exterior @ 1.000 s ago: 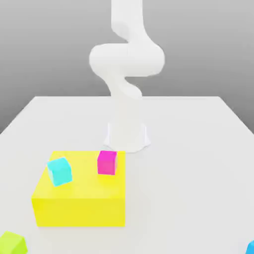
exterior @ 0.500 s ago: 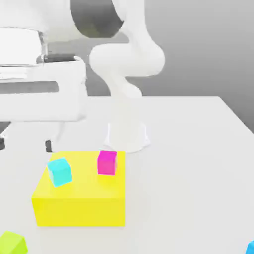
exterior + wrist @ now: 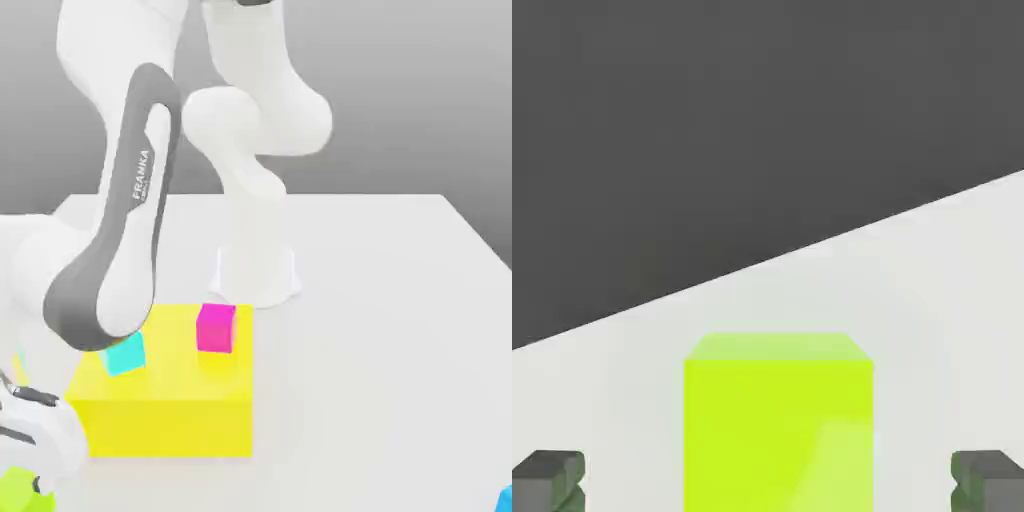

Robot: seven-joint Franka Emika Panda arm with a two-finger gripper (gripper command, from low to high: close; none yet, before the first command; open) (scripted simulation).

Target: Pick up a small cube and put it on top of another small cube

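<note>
Hand view: small cube (image 3: 778,425) square-on, upright

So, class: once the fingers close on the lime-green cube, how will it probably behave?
The lime-green cube has flat, parallel faces, so it should probably sit stiffly between the fingers without rolling. Its matte surface suggests little slipping. Being squat on the table, it seems unlikely to tip if nudged.

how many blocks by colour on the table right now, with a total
Lime-green small cube: 1
Cyan cube on the yellow block: 1
Magenta cube on the yellow block: 1
Big yellow block: 1
Blue block, cut off at the exterior view's lower right corner: 1
Total: 5
</note>
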